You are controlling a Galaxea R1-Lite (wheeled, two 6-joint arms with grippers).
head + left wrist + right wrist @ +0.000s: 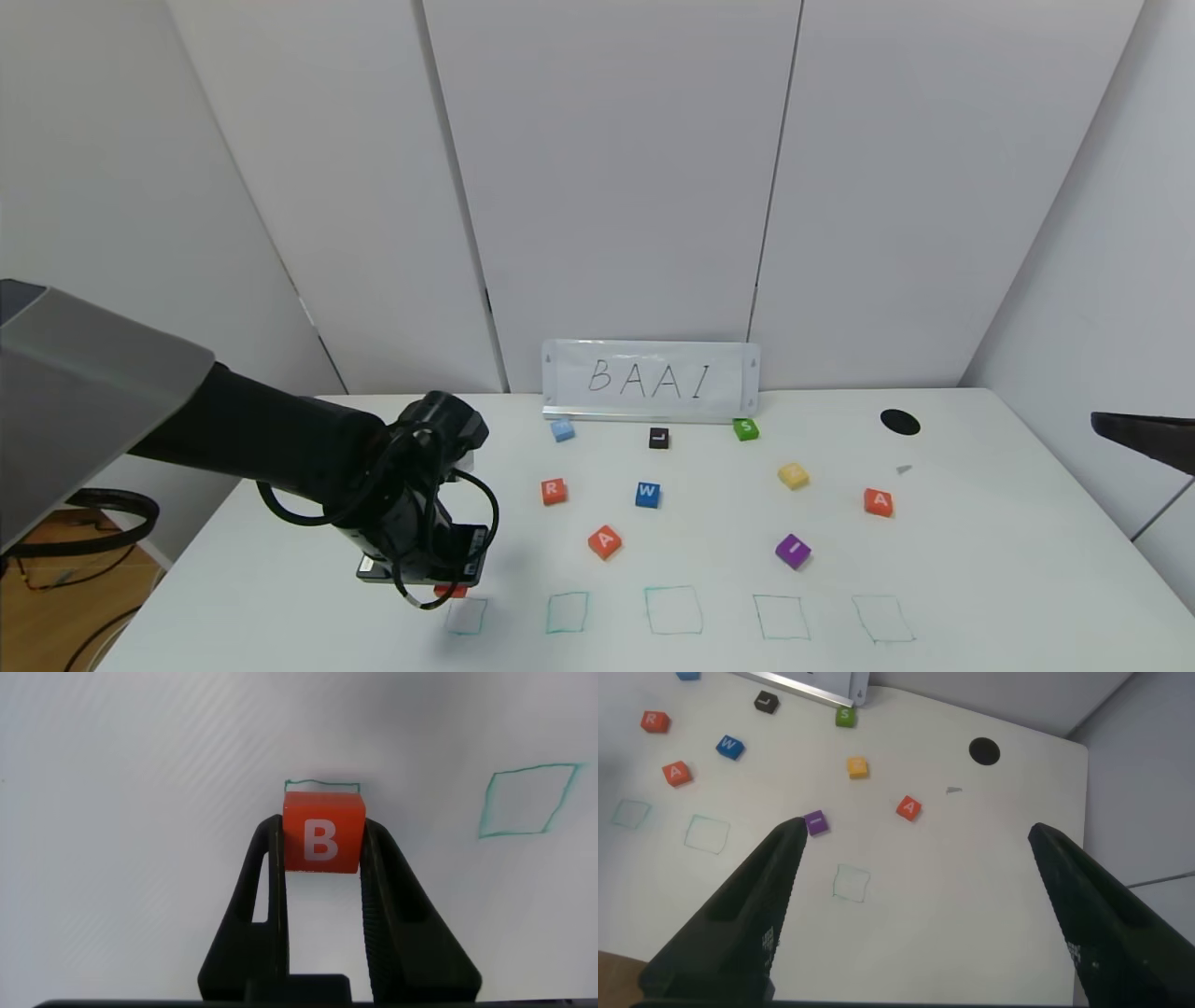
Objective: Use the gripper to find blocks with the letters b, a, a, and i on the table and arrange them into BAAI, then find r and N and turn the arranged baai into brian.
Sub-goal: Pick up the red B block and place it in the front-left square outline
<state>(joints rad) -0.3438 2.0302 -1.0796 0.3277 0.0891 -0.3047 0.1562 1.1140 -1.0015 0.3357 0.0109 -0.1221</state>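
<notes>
Left wrist view | left gripper (322, 849) clamps B block (322, 833) | above table (140, 812)

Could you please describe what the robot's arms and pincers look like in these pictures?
The left arm is matte black below a grey shoulder shell, with loose black cables looped around its wrist. The left pincer has two slim black fingers, one slotted, one ribbed inside. The right pincer has broad, tapering black fingers.
</notes>
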